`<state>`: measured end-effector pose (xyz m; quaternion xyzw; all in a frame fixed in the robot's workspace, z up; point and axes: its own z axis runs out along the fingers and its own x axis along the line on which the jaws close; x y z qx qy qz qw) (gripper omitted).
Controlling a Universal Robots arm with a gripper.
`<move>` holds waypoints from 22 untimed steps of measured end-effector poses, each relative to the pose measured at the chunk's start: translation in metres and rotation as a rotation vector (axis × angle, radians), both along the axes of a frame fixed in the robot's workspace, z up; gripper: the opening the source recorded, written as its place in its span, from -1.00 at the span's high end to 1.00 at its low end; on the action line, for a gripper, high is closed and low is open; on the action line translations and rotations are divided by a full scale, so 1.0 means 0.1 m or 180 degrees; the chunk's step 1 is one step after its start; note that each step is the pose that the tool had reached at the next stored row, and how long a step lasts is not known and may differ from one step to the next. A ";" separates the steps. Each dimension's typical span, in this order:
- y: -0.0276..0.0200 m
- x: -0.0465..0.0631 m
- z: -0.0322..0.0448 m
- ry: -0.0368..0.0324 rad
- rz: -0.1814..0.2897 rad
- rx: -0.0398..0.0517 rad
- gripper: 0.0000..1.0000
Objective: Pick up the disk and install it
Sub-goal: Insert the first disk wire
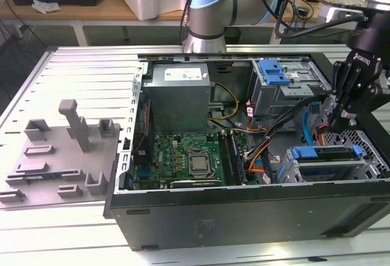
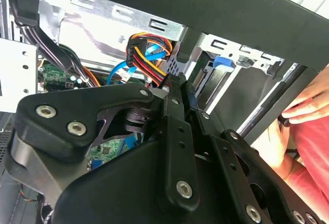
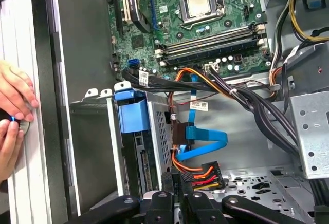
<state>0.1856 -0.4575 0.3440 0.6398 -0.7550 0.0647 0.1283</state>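
Note:
The disk (image 1: 323,154) sits in the metal bay at the case's near corner, on the exterior view's right, its thin blue bracket on top. In the first wrist view its edge (image 3: 140,157) shows inside the perforated bay, under a blue tab (image 3: 132,115). My gripper (image 1: 337,124) hangs just above and behind that bay, its fingers nearly closed, most likely with something thin between them. In both wrist views the gripper (image 3: 178,179) (image 2: 178,82) points at the bundle of orange, red and yellow power wires (image 3: 199,173) and the blue data cable (image 3: 205,144) beside the bay.
An open computer case (image 1: 244,217) lies on a slatted table. A grey cage with a wide blue latch (image 1: 274,71) stands at the back. The motherboard (image 1: 189,159) and power supply (image 1: 180,95) fill the middle. A person's hands (image 3: 13,116) rest outside the case wall. A grey fixture (image 1: 61,156) lies at the left.

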 end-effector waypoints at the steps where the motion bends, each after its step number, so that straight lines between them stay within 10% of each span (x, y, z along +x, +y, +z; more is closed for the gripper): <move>1: -0.011 -0.01 0.001 -0.0004 0.0013 0.0020 0.67; 22: -0.157 -0.09 0.006 -0.0076 0.0172 0.0348 0.67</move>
